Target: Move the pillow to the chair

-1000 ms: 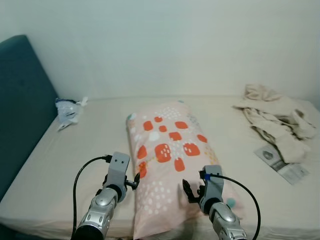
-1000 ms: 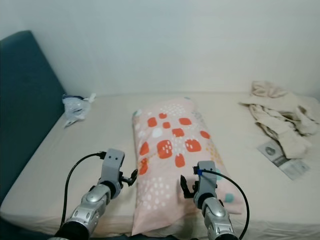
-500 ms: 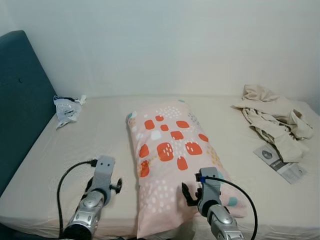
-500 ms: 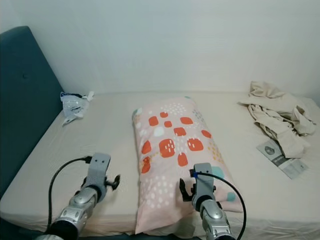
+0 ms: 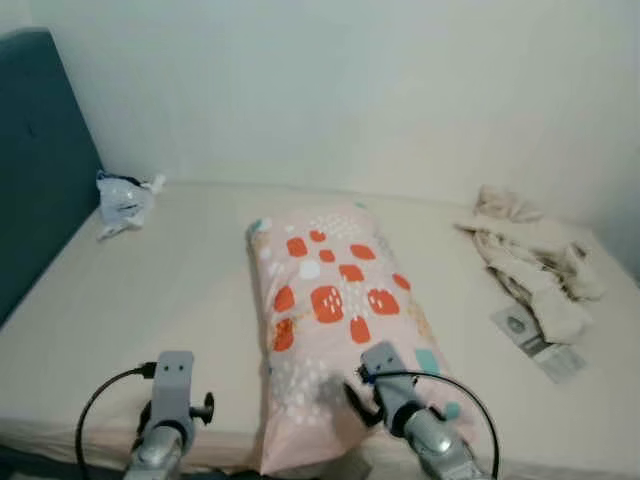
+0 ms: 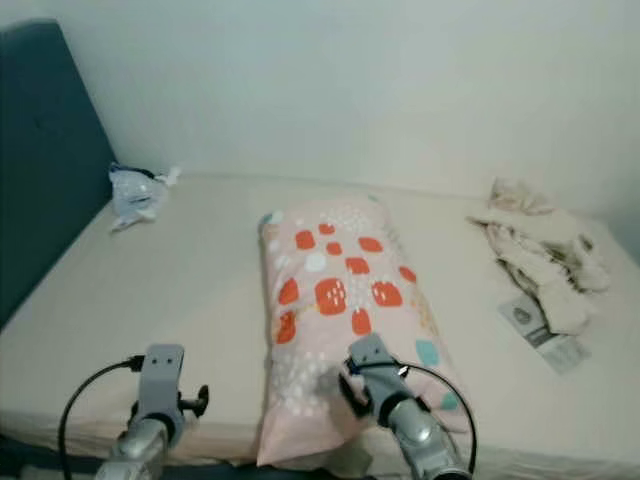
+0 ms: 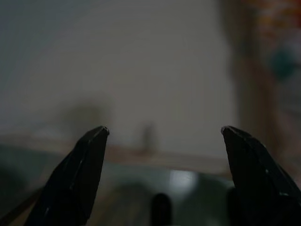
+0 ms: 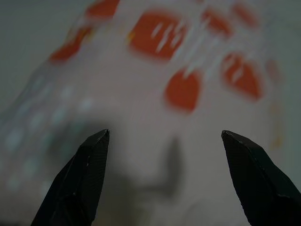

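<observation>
- A soft, oblong pillow (image 5: 335, 330), pale pink with orange-red blocks, white dots and a few teal spots, lies lengthwise across the middle of the bed (image 5: 150, 290), its near end at the bed's front edge.
- The bed is covered in a smooth cream sheet; a dark teal padded headboard (image 5: 40, 160) rises along its left edge.
- The right end effector (image 8: 164, 179) hangs over the pillow's near end with its two black fingers spread wide and nothing between them; the wrist view shows the blurred printed fabric and the fingers' shadow on it.
- The left end effector (image 7: 162, 179) sits at the front edge of the bed, left of the pillow and apart from it, fingers likewise released; its wrist view is dim, with bare sheet ahead and a strip of pillow at one side.
- A crumpled plastic bag (image 5: 120, 200) lies near the back left corner.
- Rumpled beige clothing (image 5: 530, 265) is heaped toward the right edge, a printed leaflet (image 5: 530, 340) just in front of it.
</observation>
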Controlling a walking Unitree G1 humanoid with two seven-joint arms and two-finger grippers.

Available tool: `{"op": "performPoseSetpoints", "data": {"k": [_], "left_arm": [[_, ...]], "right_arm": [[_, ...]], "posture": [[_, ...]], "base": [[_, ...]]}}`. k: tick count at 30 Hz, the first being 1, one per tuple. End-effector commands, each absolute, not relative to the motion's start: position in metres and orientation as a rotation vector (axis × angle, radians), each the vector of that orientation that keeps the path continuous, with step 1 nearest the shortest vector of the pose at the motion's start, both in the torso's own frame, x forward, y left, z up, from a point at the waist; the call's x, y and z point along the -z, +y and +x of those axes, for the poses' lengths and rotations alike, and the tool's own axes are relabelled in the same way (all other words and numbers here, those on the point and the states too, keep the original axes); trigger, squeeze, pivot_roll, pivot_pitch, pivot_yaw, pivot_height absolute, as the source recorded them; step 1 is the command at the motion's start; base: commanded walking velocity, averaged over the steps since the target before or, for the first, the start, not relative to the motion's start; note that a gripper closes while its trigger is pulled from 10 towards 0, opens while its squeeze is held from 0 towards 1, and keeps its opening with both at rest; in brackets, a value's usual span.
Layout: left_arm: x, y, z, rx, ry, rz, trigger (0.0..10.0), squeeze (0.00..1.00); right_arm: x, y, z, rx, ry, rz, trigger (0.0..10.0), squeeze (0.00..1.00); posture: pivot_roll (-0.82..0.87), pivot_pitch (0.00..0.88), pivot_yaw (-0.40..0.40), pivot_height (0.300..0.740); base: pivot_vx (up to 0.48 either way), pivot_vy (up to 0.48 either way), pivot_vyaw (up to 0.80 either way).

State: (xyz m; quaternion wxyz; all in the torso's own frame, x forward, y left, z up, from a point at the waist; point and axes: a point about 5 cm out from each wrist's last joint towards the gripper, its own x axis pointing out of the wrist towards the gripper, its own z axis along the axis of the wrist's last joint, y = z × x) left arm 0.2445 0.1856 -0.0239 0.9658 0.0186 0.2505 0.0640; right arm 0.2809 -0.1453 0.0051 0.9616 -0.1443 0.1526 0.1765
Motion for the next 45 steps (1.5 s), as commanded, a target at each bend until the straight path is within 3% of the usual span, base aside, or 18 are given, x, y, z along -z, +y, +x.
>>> {"op": "performPoseSetpoints", "data": {"k": [1, 6, 12, 14, 15, 17, 18, 21, 23, 24, 26, 27, 30, 34, 36, 45], "left_arm": [[0.014, 0.181, 0.25, -0.146, 0.429, 0.02, 10.0, 0.0], [0.005, 0.169, 0.254, -0.064, 0.382, 0.072, 10.0, 0.0], [0.005, 0.173, 0.252, -0.082, 0.396, 0.08, 10.0, 0.01], [0.006, 0.172, 0.249, -0.078, 0.403, 0.079, 10.0, 0.01], [-0.005, 0.172, 0.258, -0.04, 0.365, 0.085, 10.0, 0.0], [-0.007, 0.176, 0.261, -0.052, 0.364, 0.078, 10.0, 0.0], [-0.005, 0.181, 0.264, -0.1, 0.377, 0.052, 10.0, 0.0], [-0.001, 0.181, 0.261, -0.107, 0.406, 0.061, 10.0, 0.01], [0.005, 0.177, 0.259, -0.095, 0.434, 0.055, 10.0, 0.01], [0.007, 0.178, 0.257, -0.093, 0.458, 0.07, 10.0, 0.01], [0.006, 0.178, 0.257, -0.064, 0.462, 0.103, 10.0, 0.02], [0.001, 0.18, 0.26, -0.054, 0.442, 0.111, 10.0, 0.01], [-0.006, 0.185, 0.261, -0.085, 0.409, 0.073, 10.0, 0.01], [0.002, 0.183, 0.257, -0.084, 0.44, 0.086, 10.0, 0.02], [-0.003, 0.179, 0.255, -0.069, 0.41, 0.081, 10.0, 0.02], [0.002, 0.174, 0.248, -0.144, 0.452, 0.113, 10.0, 0.05]], "right_arm": [[-0.008, -0.147, 0.282, -0.335, 0.282, -0.287, 10.0, 0.0], [-0.01, -0.161, 0.283, -0.206, 0.28, -0.196, 10.0, 0.0], [-0.003, -0.163, 0.274, -0.196, 0.289, -0.191, 10.0, 0.0], [0.0, -0.165, 0.271, -0.175, 0.299, -0.189, 10.0, 0.0], [-0.006, -0.162, 0.275, -0.139, 0.272, -0.108, 10.0, 0.0], [-0.006, -0.159, 0.275, -0.151, 0.269, -0.099, 10.0, 0.0], [-0.003, -0.154, 0.273, -0.212, 0.281, -0.143, 10.0, 0.0], [0.004, -0.157, 0.268, -0.219, 0.319, -0.167, 10.0, 0.0], [0.006, -0.16, 0.268, -0.202, 0.338, -0.15, 10.0, 0.0], [0.006, -0.161, 0.268, -0.192, 0.346, -0.163, 10.0, 0.0], [0.003, -0.159, 0.27, -0.19, 0.329, -0.153, 10.0, 0.0], [-0.001, -0.153, 0.272, -0.191, 0.313, -0.093, 10.0, 0.0], [-0.006, -0.145, 0.274, -0.295, 0.269, -0.167, 10.0, 0.0], [0.001, -0.158, 0.274, -0.218, 0.325, -0.142, 10.0, 0.0], [-0.001, -0.164, 0.274, -0.159, 0.321, -0.108, 10.0, 0.0], [0.007, -0.161, 0.266, -0.205, 0.361, -0.122, 10.0, 0.0]], "posture": [[-0.01, 0.082, -0.128, 0.74], [-0.01, 0.123, -0.138, 0.74], [0.0, 0.092, -0.068, 0.74], [-0.01, 0.121, -0.059, 0.74], [-0.01, 0.119, -0.077, 0.74], [-0.01, 0.141, -0.065, 0.74], [0.0, 0.103, -0.053, 0.74], [0.0, 0.098, -0.043, 0.74], [-0.01, 0.136, -0.029, 0.74], [0.01, 0.105, -0.07, 0.74], [0.01, 0.111, -0.078, 0.74], [0.01, 0.13, -0.061, 0.74], [0.02, 0.106, -0.047, 0.74], [0.03, 0.099, -0.031, 0.74], [0.01, 0.111, -0.097, 0.74], [0.01, 0.12, -0.069, 0.74]], "base": [[0.0, 0.0, 0.0], [0.0, 0.0, 0.0], [0.0, 0.0, 0.0], [0.0, 0.0, 0.0], [0.0, 0.0, 0.0], [0.0, 0.0, 0.0], [0.0, 0.0, 0.0], [0.0, 0.0, 0.0], [0.0, 0.0, 0.0], [0.0, 0.0, 0.0], [0.0, 0.0, 0.0], [0.0, 0.0, 0.0], [0.0, 0.0, 0.0], [0.0, 0.0, 0.0], [0.0, 0.0, 0.0], [0.0, 0.0, 0.0]]}}
